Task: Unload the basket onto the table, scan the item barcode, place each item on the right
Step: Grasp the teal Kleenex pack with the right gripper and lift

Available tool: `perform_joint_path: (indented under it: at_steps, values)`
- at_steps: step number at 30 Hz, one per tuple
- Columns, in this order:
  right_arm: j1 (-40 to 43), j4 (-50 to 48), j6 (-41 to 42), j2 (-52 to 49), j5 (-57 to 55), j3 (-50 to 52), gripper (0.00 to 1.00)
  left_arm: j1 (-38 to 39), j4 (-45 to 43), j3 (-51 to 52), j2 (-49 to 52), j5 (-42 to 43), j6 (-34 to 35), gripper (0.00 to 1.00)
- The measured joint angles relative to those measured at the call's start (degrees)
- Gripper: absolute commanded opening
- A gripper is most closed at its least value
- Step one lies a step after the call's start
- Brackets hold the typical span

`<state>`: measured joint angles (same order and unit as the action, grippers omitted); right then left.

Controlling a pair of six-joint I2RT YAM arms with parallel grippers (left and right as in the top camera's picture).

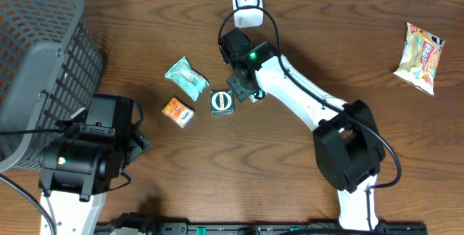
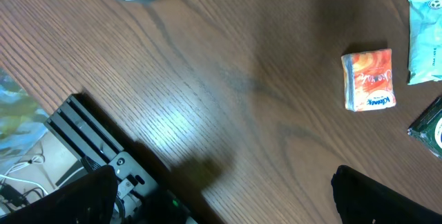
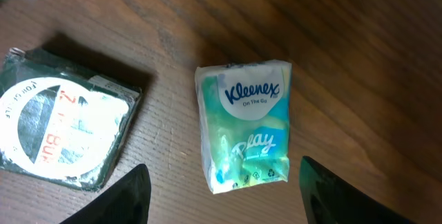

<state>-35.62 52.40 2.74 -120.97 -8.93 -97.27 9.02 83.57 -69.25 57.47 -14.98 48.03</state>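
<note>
just beside the kleenex pack (image 3: 243, 124), a dark green packet (image 3: 65, 131), apart

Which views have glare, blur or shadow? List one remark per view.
Overhead: even light, sharp throughout. Left wrist: a pale glare patch on the table, its dark fingers blurred. Right wrist: Kleenex pack crisp, green packet catching reflections, upper-right wood in shadow.

Tissue pack (image 3: 245, 124) reads "Kleenex On The Go", with "Play" under it. Green packet (image 3: 65, 131) lettering is too blurry, sorry.
</note>
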Motion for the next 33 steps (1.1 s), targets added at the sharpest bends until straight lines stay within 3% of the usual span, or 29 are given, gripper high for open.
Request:
perform_joint_path:
  at_steps: [6, 10, 22, 26, 29, 33]
  values:
    - [-0.26, -1.73, 0.02, -1.44, -2.12, 0.02, 0.59, 0.00, 0.00, 0.00, 0.00, 0.00, 0.00, 0.98]
    - [-0.26, -2.36, 0.09, -2.78, -2.73, 0.15, 0.48, 0.00, 0.00, 0.00, 0.00, 0.00, 0.00, 0.98]
    - [-0.94, -2.78, 0.20, -6.71, -4.00, 0.24, 0.46, 0.00, 0.00, 0.00, 0.00, 0.00, 0.00, 0.97]
    - [-0.98, -2.51, -0.04, -6.97, -5.29, 0.17, 0.22, 0.00, 0.00, 0.00, 0.00, 0.00, 0.00, 0.98]
    - [-0.85, -2.12, 0.02, -6.99, -5.64, -0.07, 0.19, 0.00, 0.00, 0.00, 0.00, 0.00, 0.00, 0.98]
    - [-0.66, 0.17, -0.04, -6.99, -4.13, -0.98, 0.06, 0.00, 0.00, 0.00, 0.00, 0.00, 0.00, 0.98]
